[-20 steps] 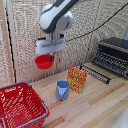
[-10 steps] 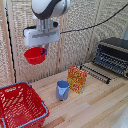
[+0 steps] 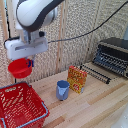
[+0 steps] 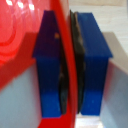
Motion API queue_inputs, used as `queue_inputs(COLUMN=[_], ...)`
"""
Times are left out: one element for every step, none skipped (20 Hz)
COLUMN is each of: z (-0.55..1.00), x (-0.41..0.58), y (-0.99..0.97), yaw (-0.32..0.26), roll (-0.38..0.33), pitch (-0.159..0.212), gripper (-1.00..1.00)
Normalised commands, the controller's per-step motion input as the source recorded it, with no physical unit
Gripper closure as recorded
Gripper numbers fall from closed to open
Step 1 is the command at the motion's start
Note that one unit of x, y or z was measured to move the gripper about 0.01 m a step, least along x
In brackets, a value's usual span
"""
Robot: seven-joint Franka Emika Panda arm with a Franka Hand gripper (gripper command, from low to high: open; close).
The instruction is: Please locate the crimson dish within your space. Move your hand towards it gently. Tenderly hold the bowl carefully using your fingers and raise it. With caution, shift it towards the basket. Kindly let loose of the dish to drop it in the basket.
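Observation:
The red bowl (image 3: 20,68) hangs in the air, held by its rim in my white gripper (image 3: 29,63), above the far end of the red wire basket (image 3: 20,106) at the exterior view's left. In the wrist view the two blue fingers (image 4: 50,55) pinch the bowl's red rim (image 4: 66,75) between them, with the bowl's inside (image 4: 20,35) filling one side. The gripper is shut on the bowl.
A blue cup (image 3: 62,90) and a yellow-orange box (image 3: 77,79) stand on the wooden table (image 3: 95,107). A black toaster oven (image 3: 112,54) with a pulled-out rack (image 3: 95,73) sits at the exterior view's right. A wicker-like wall is behind.
The arm has carried the bowl toward the exterior view's left, from near the cup to above the basket's far end, still held.

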Motion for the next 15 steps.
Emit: queue_inputs(z=[-0.51, -0.57, -0.53, -0.16, 0.16, 0.37, 0.67, 0.68, 0.64, 0.57, 0.52, 0.44, 0.36, 0.30, 0.27], x=[-0.166, -0.143, -0.126, 0.000, 0.091, 0.111, 0.094, 0.117, 0.146, 0.183, 0.249, 0.337, 0.417, 0.480, 0.494], y=[0.45, 0.30, 0.19, 0.05, -0.05, -0.22, -0.49, -0.37, -0.41, -0.50, -0.51, -0.51, -0.50, -0.47, -0.44], yaw=[0.015, 0.026, 0.032, 0.049, 0.036, 0.027, 0.017, 0.051, 0.096, 0.139, 0.142, 0.144, 0.129, 0.112, 0.104], roll=[-0.110, -0.164, -0.177, -0.128, -0.039, -0.043, 0.000, 0.000, 0.000, 0.000, 0.000, 0.000, 0.000, 0.000, 0.000], pitch=[-0.005, 0.000, 0.000, 0.000, 0.000, -0.011, -0.068, -0.155, -0.198, -0.219, -0.235, -0.253, -0.271, -0.289, -0.298], gripper=[1.00, 1.00, -1.00, -1.00, -1.00, -1.00, -1.00, -1.00, -1.00, -1.00, -1.00, -1.00, -1.00, -1.00, -1.00])
